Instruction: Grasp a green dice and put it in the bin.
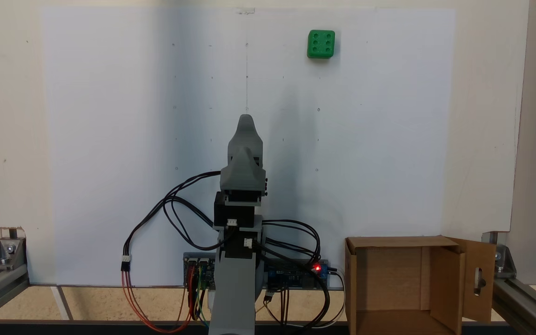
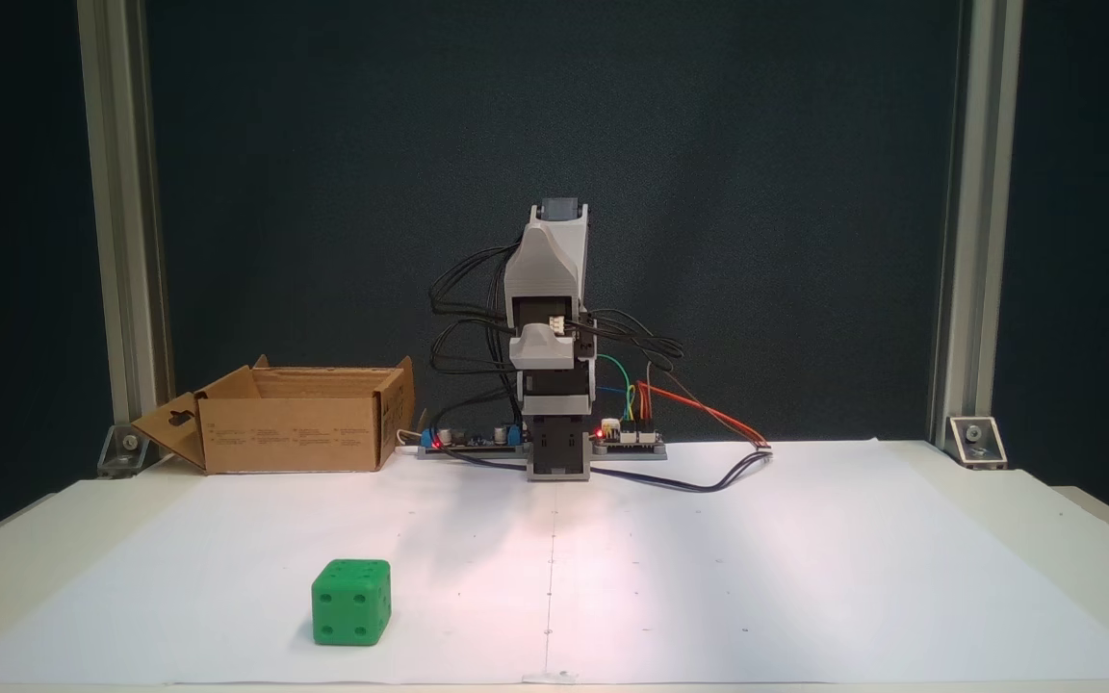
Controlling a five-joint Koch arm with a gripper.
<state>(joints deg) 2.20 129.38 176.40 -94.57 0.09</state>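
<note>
While I sit folded at my base, the tabletop (image 1: 16,139) carries a large white paper sheet (image 1: 110,139) with faint marks and a centre line; the same sheet (image 2: 805,577) lies under everything in the front-facing fixed view. Next in size, the bin (image 1: 389,242), a brown cardboard box, stands open at the sheet's near right corner as the fixed view from behind my base shows it, one flap with a slot cut-out swung outward; in the other fixed view the bin (image 2: 295,433) sits at the left beside an aluminium frame post (image 2: 121,241). My arm (image 1: 242,223) is tucked upright over its base, with black cables looping to either side and a control board (image 2: 627,438) showing a red light. My gripper (image 1: 246,122) points away across the sheet, folded against the arm, jaws one behind the other, so I cannot tell their opening; nothing is seen held. Smallest, the green dice (image 1: 321,44) rests on the sheet at the far side, well apart from gripper and bin; the other fixed view shows the green dice (image 2: 351,603) near the front edge, left of the centre line.
</note>
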